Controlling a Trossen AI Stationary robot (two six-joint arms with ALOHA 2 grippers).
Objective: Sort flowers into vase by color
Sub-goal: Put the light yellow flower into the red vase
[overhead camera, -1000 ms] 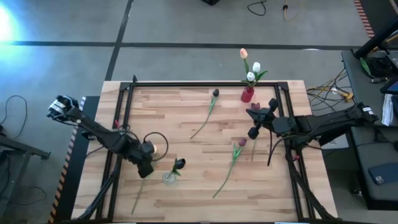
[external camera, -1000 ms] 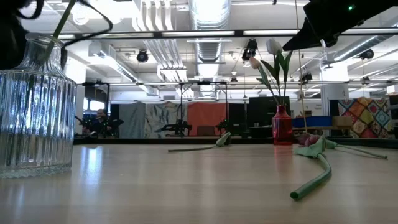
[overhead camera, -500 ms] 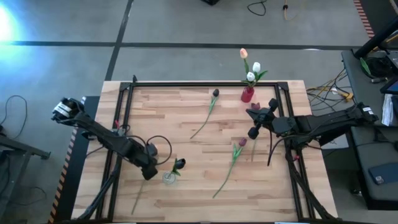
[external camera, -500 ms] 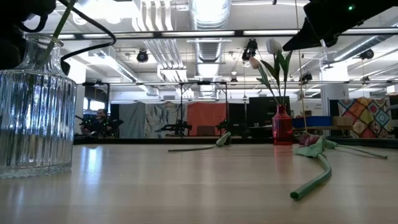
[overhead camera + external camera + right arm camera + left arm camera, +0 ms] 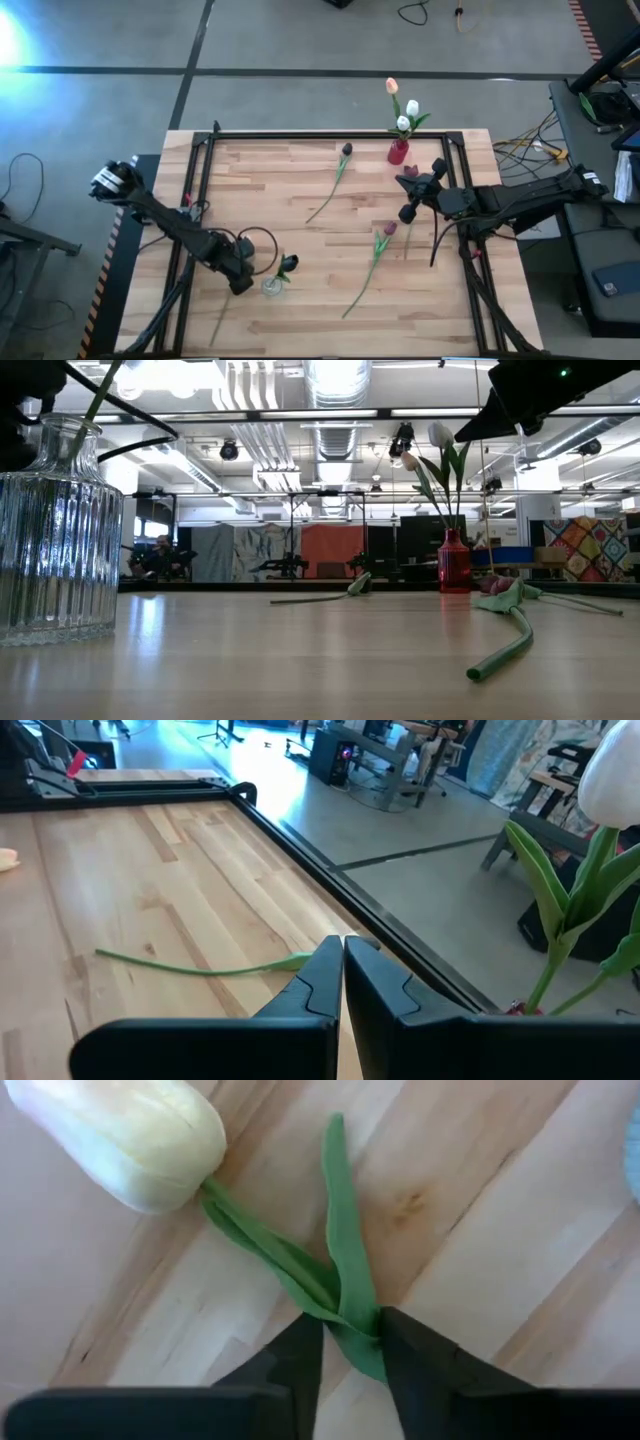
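A cream tulip (image 5: 130, 1135) lies on the wooden table, and my left gripper (image 5: 352, 1320) is closing on its green stem. In the high view that gripper (image 5: 240, 280) stands just left of the clear glass vase (image 5: 271, 287), which holds one dark tulip (image 5: 288, 265). The arm hides the cream head there; only the stem's tail (image 5: 222, 315) shows. My right gripper (image 5: 406, 196) hangs shut above the table's right part, holding nothing. The red vase (image 5: 398, 152) at the far edge holds white and peach tulips (image 5: 408, 112). My left gripper has the cream tulip's stem between its two fingers, not yet closed on it, at the spot where the two leaves branch off (image 5: 350, 1330). The fingers come from above, pointing down, and lie across the stem. The flower lies flat on the table, its head (image 5: 150, 1150) on the wood.
Dark tulips lie loose on the table: one at the far middle (image 5: 345, 150), one right of centre (image 5: 385, 232), one below my right gripper (image 5: 410, 172). A black frame (image 5: 330, 136) runs round the table's edge. Bare wood lies between the two vases.
My left gripper has sunk toward the table and gone a little toward the near edge and the glass vase. The right arm and the loose flowers have kept still.
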